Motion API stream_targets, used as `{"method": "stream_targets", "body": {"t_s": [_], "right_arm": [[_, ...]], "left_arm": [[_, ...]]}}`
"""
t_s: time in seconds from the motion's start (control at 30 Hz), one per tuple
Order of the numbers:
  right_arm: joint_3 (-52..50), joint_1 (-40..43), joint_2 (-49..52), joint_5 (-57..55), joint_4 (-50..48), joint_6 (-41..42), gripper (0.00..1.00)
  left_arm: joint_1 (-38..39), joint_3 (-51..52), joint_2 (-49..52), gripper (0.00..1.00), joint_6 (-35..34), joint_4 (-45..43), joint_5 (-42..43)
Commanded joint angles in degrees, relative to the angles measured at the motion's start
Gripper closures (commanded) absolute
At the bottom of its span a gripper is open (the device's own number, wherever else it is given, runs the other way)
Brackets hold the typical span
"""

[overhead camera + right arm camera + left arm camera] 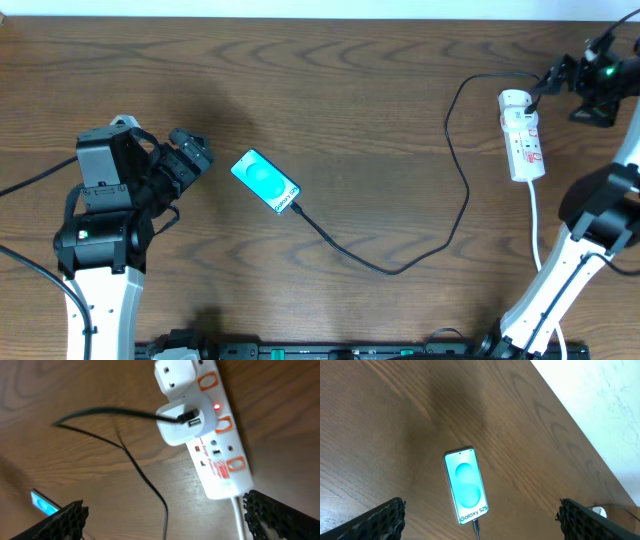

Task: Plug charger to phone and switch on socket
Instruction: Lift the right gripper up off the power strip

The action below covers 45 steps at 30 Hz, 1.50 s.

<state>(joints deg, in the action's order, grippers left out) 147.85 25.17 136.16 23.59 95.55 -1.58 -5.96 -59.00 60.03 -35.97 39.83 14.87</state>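
Black left claw (479, 512), right claw (162, 512): wide open, gripping nothing.

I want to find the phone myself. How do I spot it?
On the brown wooden table, look left of the middle, where the thin black cable ends. The phone lies flat there. Only it has a glowing teal screen reading Galaxy S25; the white power strip sits far right.

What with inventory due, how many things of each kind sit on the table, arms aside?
phone: 1
charger cable: 1
power strip: 1
white adapter plugged into the strip: 1
Total: 4
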Motion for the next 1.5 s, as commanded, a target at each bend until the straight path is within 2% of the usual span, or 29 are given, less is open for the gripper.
{"method": "stream_targets", "body": {"t_s": [0.0,0.27,0.53,0.8,1.47], "right_arm": [[1.86,-0.48,-11.50,-2.67,0.24,1.57,0.01],[1.84,-2.25,-28.70,-8.57,0.31,4.74,0.01],[1.01,-12.92,-39.76,-16.15,1.75,7.41,0.01],[-1.29,-25.92,-41.31,-24.41,1.70,10.73,0.01],[-2.71,-26.71,-40.89,-25.62,1.60,10.97,0.01]], "left_arm": [[-0.13,-1.36,0.20,0.02,1.49,0.00,-0.55],[-0.13,-1.36,0.20,0.02,1.92,-0.31,-0.57],[-0.13,-1.36,0.20,0.02,3.41,-2.29,-0.55],[-0.13,-1.36,0.20,0.02,3.41,-2.84,-0.57],[-0.13,-1.33,0.20,0.02,3.39,-2.78,-0.57]]}}
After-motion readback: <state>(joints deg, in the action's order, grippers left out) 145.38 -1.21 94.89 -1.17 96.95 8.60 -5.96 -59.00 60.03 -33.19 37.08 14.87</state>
